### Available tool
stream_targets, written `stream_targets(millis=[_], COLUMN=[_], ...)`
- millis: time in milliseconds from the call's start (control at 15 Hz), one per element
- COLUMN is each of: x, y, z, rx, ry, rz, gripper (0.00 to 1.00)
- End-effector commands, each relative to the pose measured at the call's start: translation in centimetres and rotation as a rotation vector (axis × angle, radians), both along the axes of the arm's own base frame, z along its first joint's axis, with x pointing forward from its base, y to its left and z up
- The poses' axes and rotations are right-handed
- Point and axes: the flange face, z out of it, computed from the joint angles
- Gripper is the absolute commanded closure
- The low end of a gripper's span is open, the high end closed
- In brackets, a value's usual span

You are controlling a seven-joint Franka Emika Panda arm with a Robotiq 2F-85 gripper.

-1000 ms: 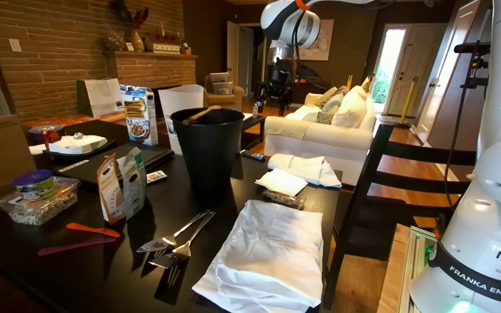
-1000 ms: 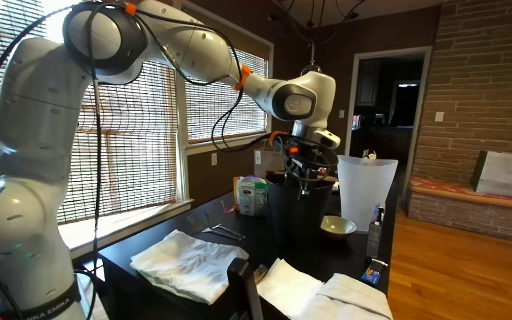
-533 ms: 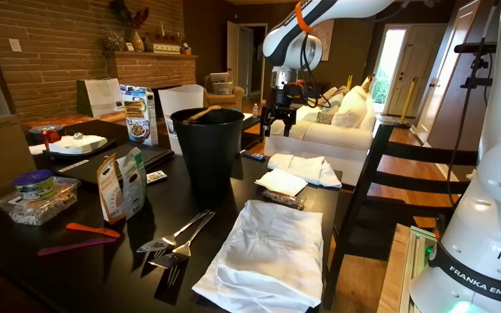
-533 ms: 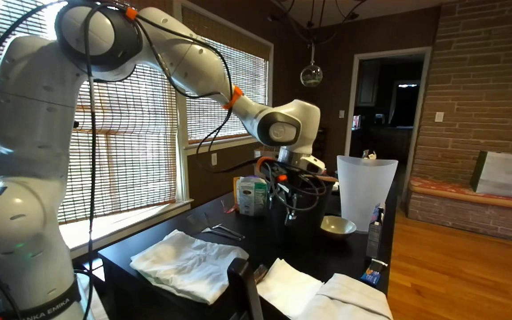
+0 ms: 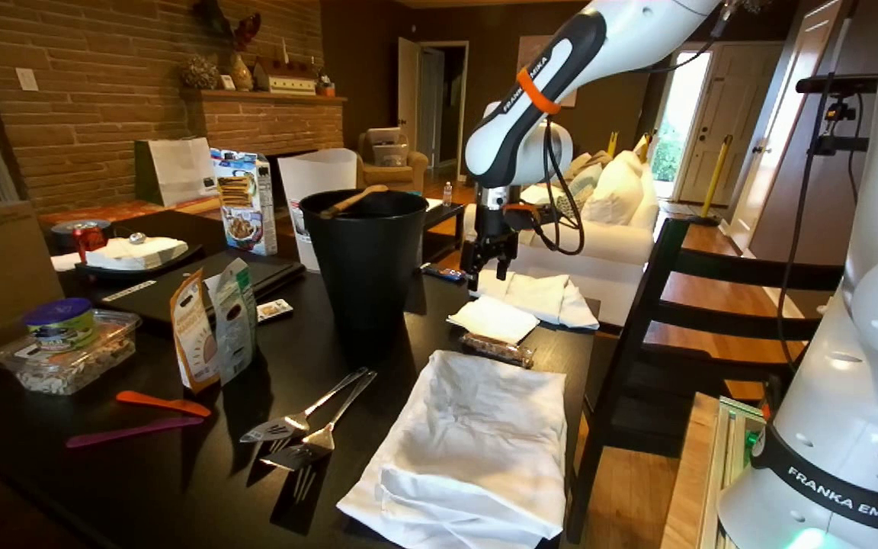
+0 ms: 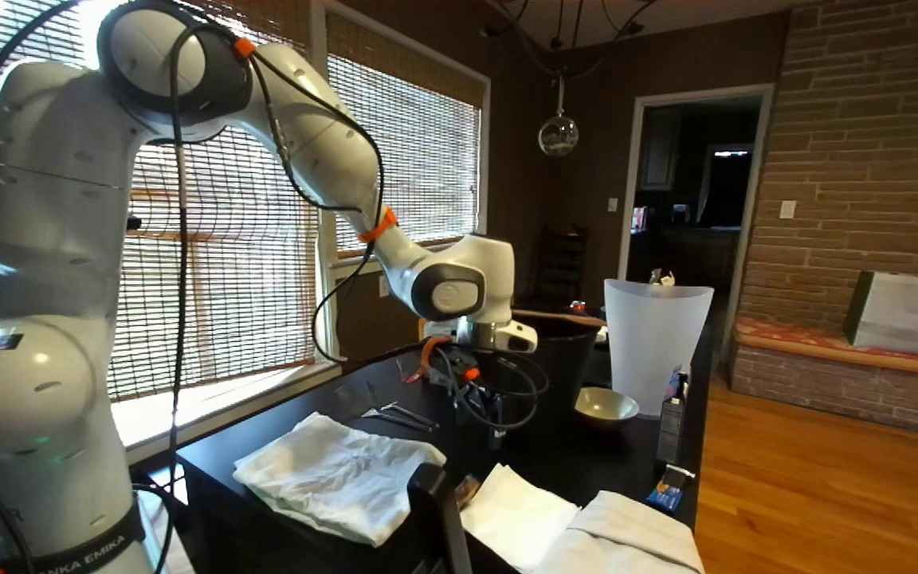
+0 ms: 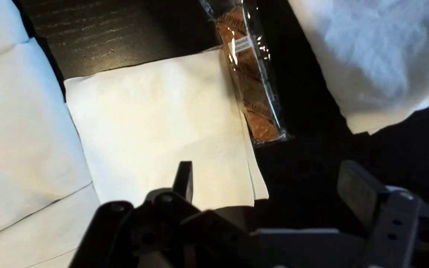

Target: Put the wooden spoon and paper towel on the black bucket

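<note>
Wooden spoon (image 5: 349,202) across black bucket (image 5: 363,267) rim; tub (image 5: 60,319) on clear box (image 5: 65,374); hand (image 7: 268,178), fingers apart, near paper towel (image 7: 158,126).

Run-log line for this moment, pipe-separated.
black gripper: open, empty | brown wooden spoon: atop tall black plastic bucket | square white paper towel: on black table

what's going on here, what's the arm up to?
The Franka arm has its gripper open, holding nothing, over the table near the paper towel, which lies there unfolded-out-of-reach of nothing, flat beside a wrapped biscotti. The wooden spoon lies across the top of the black bucket. Spoon looks done, towel not; grabbing the towel is probably next.
</note>
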Motion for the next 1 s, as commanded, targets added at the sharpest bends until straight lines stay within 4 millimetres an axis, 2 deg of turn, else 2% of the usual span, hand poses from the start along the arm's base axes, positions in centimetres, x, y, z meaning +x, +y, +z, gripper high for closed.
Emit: stream_targets(millis=[0,400,933], x=[-1.5,-0.8,0.9], y=[1.9,3.4,3.2], z=[-2.4,-5.7,-8.6], rx=[-0.066,-0.138,-0.194], ry=[-0.025,-0.091,-0.154], rz=[0.076,0.157,0.097], gripper=[0.00,0.00,0.00])
